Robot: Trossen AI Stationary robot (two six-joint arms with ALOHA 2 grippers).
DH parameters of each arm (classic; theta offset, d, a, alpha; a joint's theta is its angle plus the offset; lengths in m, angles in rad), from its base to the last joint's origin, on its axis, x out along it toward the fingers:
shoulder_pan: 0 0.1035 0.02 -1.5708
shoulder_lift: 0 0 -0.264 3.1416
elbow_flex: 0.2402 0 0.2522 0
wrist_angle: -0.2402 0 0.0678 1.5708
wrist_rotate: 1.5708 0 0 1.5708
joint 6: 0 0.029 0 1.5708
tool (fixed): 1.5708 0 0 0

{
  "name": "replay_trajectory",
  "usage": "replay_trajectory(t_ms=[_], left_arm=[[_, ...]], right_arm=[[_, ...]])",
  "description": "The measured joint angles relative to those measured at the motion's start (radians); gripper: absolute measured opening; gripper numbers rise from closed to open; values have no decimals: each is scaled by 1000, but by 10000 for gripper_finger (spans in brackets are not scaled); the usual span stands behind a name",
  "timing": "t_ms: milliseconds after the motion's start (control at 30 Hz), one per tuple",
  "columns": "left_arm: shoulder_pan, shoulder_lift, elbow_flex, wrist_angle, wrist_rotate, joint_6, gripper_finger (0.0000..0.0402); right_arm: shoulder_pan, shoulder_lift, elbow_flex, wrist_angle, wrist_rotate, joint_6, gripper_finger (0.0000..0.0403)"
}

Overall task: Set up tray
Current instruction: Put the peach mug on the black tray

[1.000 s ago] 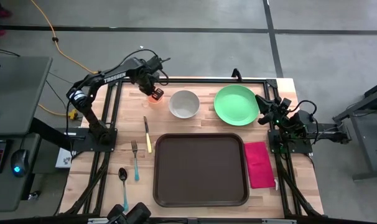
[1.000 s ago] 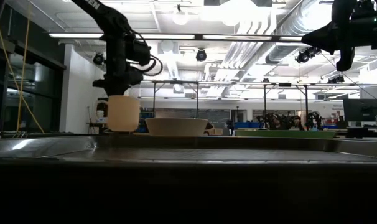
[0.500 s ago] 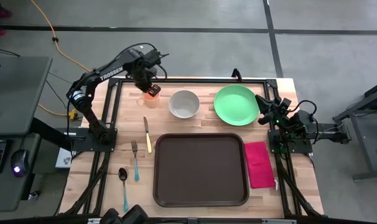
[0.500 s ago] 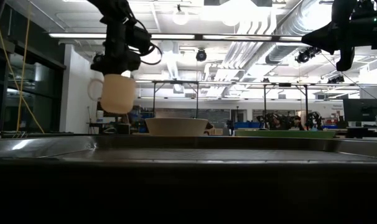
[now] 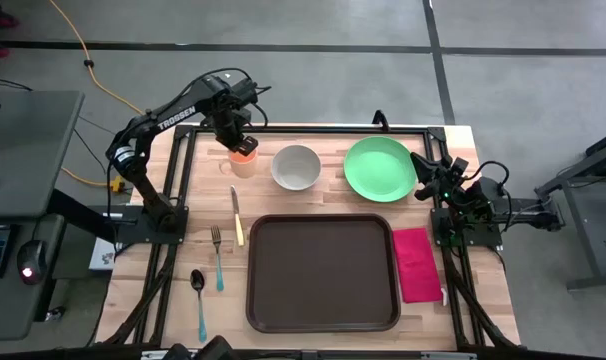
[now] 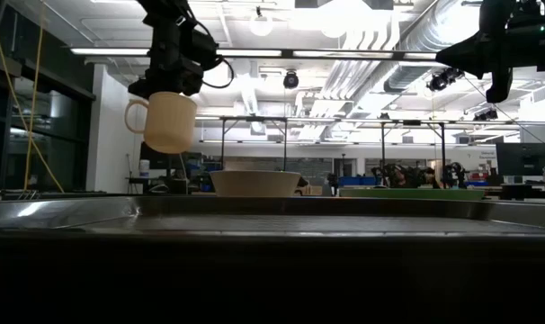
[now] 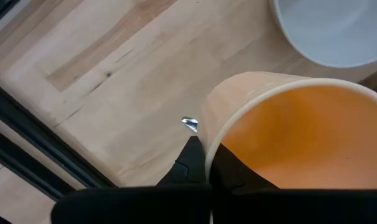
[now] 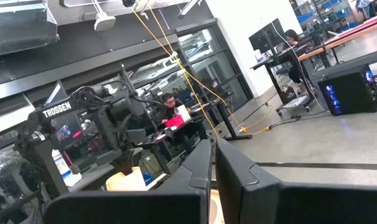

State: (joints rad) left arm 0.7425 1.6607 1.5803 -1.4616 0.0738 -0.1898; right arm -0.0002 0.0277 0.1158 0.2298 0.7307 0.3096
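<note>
Start from the tray (image 5: 323, 272), your landmark: a large dark brown rectangle with a raised rim, lying flat and bare at the near middle of the wooden table (image 5: 323, 200). Nothing rests inside it yet.

Just to the left of the tray lie a fork (image 5: 217, 256) and a spoon (image 5: 198, 300) with teal handles, and a knife (image 5: 236, 215) with a yellow handle near the tray's far left corner. Just to the right of the tray lies a magenta napkin (image 5: 416, 263).

Beyond the tray's far edge stand a white bowl (image 5: 296, 166) and, to its right, a green plate (image 5: 380, 168).

Further left, beyond the tray's far left corner, your left gripper (image 5: 241, 143) holds a tan mug (image 6: 168, 121) with an orange inside. Its fingers are closed over the rim, one inside and one outside. The low view shows the mug lifted clear of the table, tilted a little, handle pointing away from the bowl.

Your right gripper (image 5: 426, 172) waits off the tray's far right corner, beside the plate, holding nothing, its fingers nearly together.

The step in hand looks like carrying the mug to the tray. Next you would likely swing it toward the tray, staying clear of the bowl, level it, and lower it inside the rim before letting go.
</note>
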Motion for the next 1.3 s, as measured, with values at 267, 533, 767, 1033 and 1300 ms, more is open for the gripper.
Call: replay_trajectory(t_ms=[267,533,767,1033,1300], left_arm=[[-86,-37,0,-10,8,-41,18],[-175,-72,0,-45,30,-111,18],[-244,-77,0,-59,35,-169,18],[-303,-77,0,-46,16,-263,18],[-386,-77,0,24,0,-306,18]], right_arm=[[0,0,0,1,4,0,0],[0,0,0,3,3,0,0],[0,0,0,3,4,-4,0],[0,0,0,3,11,-4,0],[0,0,0,20,19,-4,0]])
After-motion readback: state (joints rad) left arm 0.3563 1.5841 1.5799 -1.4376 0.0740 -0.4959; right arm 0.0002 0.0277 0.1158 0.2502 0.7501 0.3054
